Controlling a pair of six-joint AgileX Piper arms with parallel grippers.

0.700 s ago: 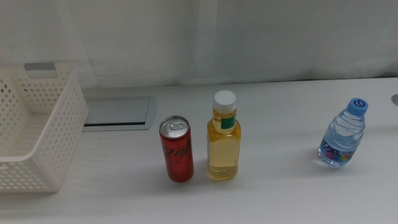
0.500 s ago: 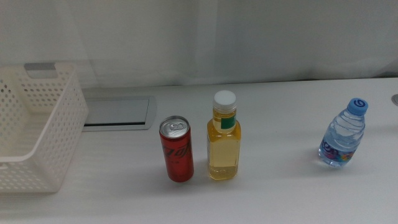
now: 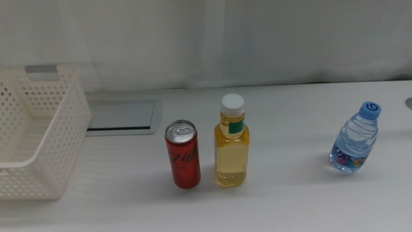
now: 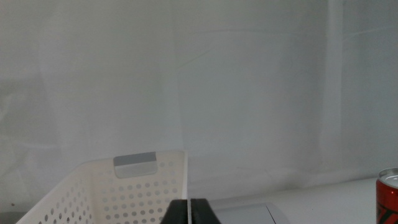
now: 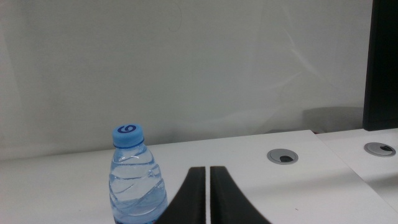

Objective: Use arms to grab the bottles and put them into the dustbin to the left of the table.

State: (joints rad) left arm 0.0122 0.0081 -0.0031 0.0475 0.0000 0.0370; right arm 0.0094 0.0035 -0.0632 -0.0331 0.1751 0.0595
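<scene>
Three bottles stand upright on the white table (image 3: 290, 200): a slim red can (image 3: 183, 154), a yellow-liquid bottle (image 3: 232, 142) with a white cap right beside it, and a clear blue-capped water bottle (image 3: 355, 138) far to the right. The white perforated dustbin (image 3: 38, 129) sits at the table's left edge. Neither arm appears in the middle view. My left gripper (image 4: 189, 211) is shut, held back from the table, facing the dustbin (image 4: 106, 193), with the red can (image 4: 388, 196) off to one side. Shut too, my right gripper (image 5: 207, 193) points just beside the water bottle (image 5: 134, 180).
A flat grey panel (image 3: 119, 117) is set into the table between the dustbin and the can. Two round grey cable holes (image 5: 283, 155) lie in the tabletop beyond the water bottle. A white curtain backs the table.
</scene>
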